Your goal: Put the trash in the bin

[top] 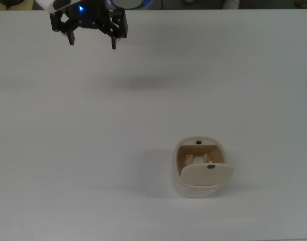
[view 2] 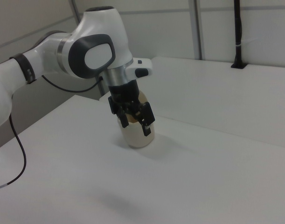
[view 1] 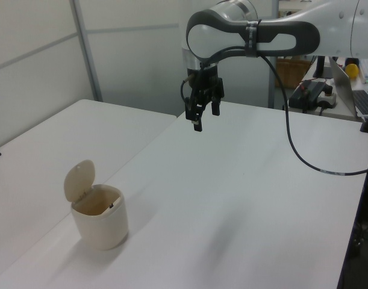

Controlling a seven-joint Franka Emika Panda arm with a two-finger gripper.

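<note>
Fingers (top: 72,37) spread, empty — trash (top: 195,159) in bin (top: 179,185), well apart.

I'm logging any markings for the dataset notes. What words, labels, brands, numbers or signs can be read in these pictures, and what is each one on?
No readable text in any view.
The bin: small dark marks on its lid and rim, too small to tell whether they are print.
The gripper: a blue light above it, no lettering visible.
The arm: plain white and grey shells, no brand legible.
The table: no markings.
</note>
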